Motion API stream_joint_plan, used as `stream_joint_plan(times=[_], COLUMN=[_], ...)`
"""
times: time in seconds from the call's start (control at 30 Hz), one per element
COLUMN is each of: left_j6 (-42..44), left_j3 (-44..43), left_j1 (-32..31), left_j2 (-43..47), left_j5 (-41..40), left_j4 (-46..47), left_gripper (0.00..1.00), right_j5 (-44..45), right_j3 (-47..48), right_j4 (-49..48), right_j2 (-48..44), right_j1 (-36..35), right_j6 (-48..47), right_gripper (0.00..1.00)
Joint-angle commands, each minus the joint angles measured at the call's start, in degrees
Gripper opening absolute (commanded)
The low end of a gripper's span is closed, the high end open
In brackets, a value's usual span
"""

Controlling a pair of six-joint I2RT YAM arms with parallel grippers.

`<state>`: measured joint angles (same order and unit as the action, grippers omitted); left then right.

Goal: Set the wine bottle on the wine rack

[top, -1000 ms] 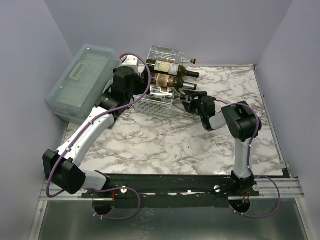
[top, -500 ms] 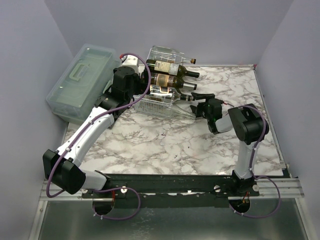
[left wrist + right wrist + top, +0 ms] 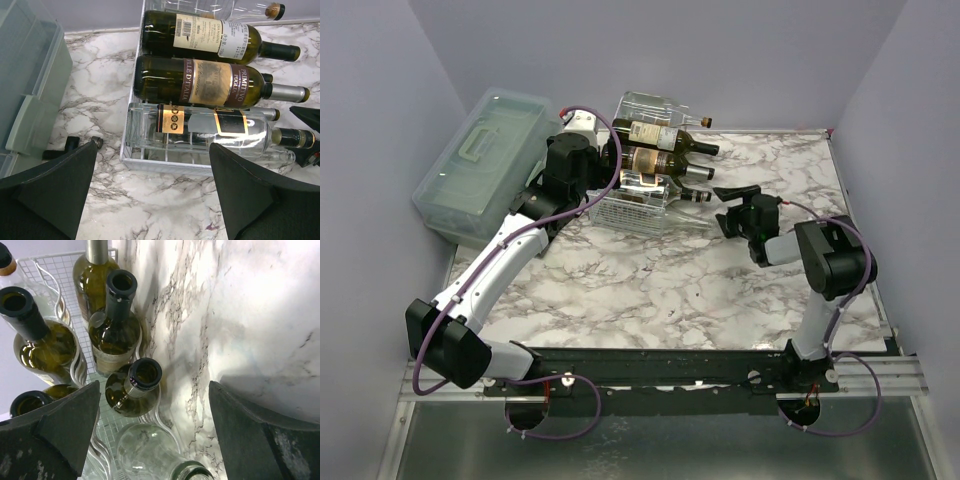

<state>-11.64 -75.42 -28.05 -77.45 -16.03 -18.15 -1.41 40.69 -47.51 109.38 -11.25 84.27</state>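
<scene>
Worktop (image 3: pixel 670 290): marbled, rack (image 3: pixel 638 207) stood at back.
Bottle (image 3: pixel 200 131): laid on lowest tier, neck pointed toward right pincer (image 3: pixel 725 207).
Right pincer: spread, nothing held.
Left pincer (image 3: pixel 152 150): spread, at base end.

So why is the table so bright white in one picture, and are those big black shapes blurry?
Right wrist view: light washes the marble table nearly white, and the right tool looks like dark, soft-edged wedges. Left wrist view: the left tool blurs likewise, yet the bottle labels stay sharp. Top view: even light, soft shadows.
</scene>
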Motion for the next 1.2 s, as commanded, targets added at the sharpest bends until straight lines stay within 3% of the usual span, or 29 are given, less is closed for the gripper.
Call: stream_joint_plan(times=[0.0,0.23,0.43,0.5,0.6,1.17], left_j6=[-0.7,-1.2,-1.5,-1.7,-1.9,-1.9], left_j3=[-0.5,-0.6,-0.7,-0.7,-0.7,-0.7], left_j1=[0.4,0.4,0.4,0.4,0.4,0.4], left_j2=[0.6,0.8,0.5,0.6,0.6,1.2], left_j5=[0.9,1.7,2.4,2.6,2.7,2.5], left_j4=[-0.1,-0.2,-0.3,-0.4,-0.4,-0.6], left_gripper=[0.96,0.96,0.96,0.96,0.96,0.96], right_j5=[-0.8,-4.2,-7.5,-8.3,-9.2,-9.6], right_j3=[-1.5,-2.3,-5.1,-5.7,-6.5,-4.9], right_j4=[7.2,15.1,17.2,17.4,17.7,14.1], right_j2=[-4.5,-9.9,-14.7,-16.0,-17.2,-13.8], right_j1=[1.9,3.0,2.9,2.8,2.3,-3.4], right_j6=[-7.1,-13.8,-14.7,-14.6,-13.7,-10.1], right_gripper=[0.93,0.92,0.83,0.74,0.52,0.50])
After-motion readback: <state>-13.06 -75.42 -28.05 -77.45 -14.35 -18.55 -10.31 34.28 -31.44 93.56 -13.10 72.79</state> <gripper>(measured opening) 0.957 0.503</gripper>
